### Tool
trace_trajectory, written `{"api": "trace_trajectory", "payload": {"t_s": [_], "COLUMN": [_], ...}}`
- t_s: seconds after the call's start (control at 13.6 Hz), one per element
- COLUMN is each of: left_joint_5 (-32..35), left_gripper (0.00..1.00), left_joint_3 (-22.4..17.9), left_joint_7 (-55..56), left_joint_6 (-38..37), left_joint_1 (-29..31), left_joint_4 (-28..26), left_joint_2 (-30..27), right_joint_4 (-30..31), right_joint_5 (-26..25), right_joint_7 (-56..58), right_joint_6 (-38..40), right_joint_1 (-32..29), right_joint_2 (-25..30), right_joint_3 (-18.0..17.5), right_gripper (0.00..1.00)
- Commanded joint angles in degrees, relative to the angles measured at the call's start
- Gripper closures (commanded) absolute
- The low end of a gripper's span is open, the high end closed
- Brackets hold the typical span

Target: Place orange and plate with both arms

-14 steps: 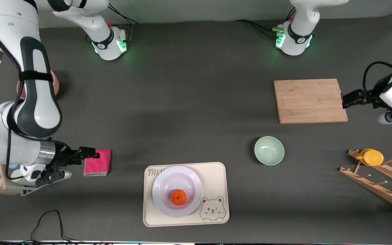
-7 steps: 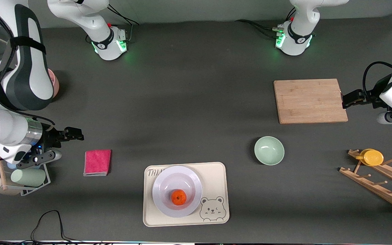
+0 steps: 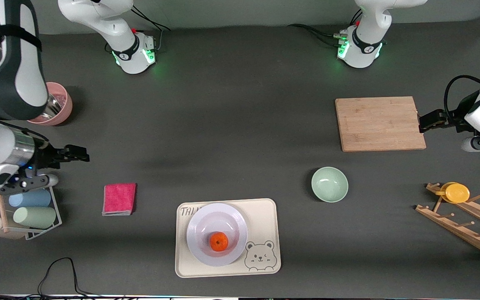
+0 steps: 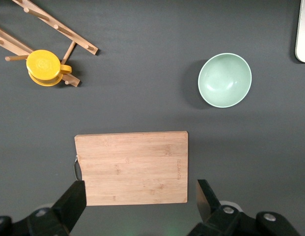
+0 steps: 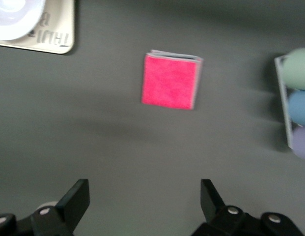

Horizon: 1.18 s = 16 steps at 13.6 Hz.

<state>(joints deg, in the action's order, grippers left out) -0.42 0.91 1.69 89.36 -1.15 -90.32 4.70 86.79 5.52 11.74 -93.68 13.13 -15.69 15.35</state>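
The orange (image 3: 219, 241) was seen lying in the plate (image 3: 198, 227), toward the part of its well nearest the front camera. The plate itself was set on the bear tray (image 3: 265, 216), close to the table's front edge and roughly midway between the two ends. Judged from this layout, the placing appeared already done, and no object was carried by either arm.

The right gripper (image 3: 58, 166) was held over bare table at the right arm's end, above the cup rack (image 3: 27, 212) and near the pink bowl (image 3: 58, 109). Its jaws were spread wide and empty, as shown in the right wrist view (image 5: 145, 206), where the red cloth (image 5: 170, 81), the cup rack and a corner of the tray were framed. The left gripper (image 3: 444, 131) was parked at the left arm's end, just beside the cutting board (image 3: 379, 123); its jaws were likewise released and empty (image 4: 142, 206), with the green bowl (image 4: 225, 79) and the yellow cup (image 4: 43, 67) on the wooden rack (image 3: 465, 227) in sight.

The plate lay well apart from both grippers, toward the front camera. The plate being round, no long axis was offered. The right arm was placed markedly closer; any further reach would have had to travel inward and toward the front edge.
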Motion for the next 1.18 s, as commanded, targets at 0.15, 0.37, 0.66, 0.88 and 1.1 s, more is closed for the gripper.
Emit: {"api": "trace_trajectory", "payload": {"t_s": [0.15, 0.37, 0.66, 0.88, 1.1], "left_joint_5": [0.6, 0.5, 0.5, 0.5, 0.5], "left_gripper": [0.00, 0.00, 0.00, 0.00, 0.00], "left_joint_3": [-0.1, -0.1, -0.1, -0.1, -0.1], "left_joint_7": [-0.5, -0.3, 0.1, 0.1, -0.1], "left_joint_6": [-1.2, -1.1, -1.1, -1.2, -1.2], "left_joint_1": [-0.3, -0.3, -0.4, -0.3, -0.3], "left_joint_4": [0.1, 0.3, 0.4, 0.4, 0.4], "left_joint_2": [-0.4, -0.3, -0.2, -0.3, -0.3], "right_joint_4": [1.5, 0.9, 0.6, 0.2, 1.6], "right_joint_5": [-4.0, -4.1, -3.9, -3.5, -3.4], "right_joint_7": [-1.6, -1.8, -5.5, -6.6, -6.4], "right_joint_6": [2.3, 4.0, 5.6, 5.8, 5.8], "right_joint_1": [1.9, 2.2, 2.5, 2.7, 2.7], "right_joint_2": [3.4, 2.5, 3.0, 4.8, 7.7], "right_joint_3": [0.6, 0.3, 0.6, 0.6, 0.6], "right_gripper": [0.00, 0.00, 0.00, 0.00, 0.00]}}
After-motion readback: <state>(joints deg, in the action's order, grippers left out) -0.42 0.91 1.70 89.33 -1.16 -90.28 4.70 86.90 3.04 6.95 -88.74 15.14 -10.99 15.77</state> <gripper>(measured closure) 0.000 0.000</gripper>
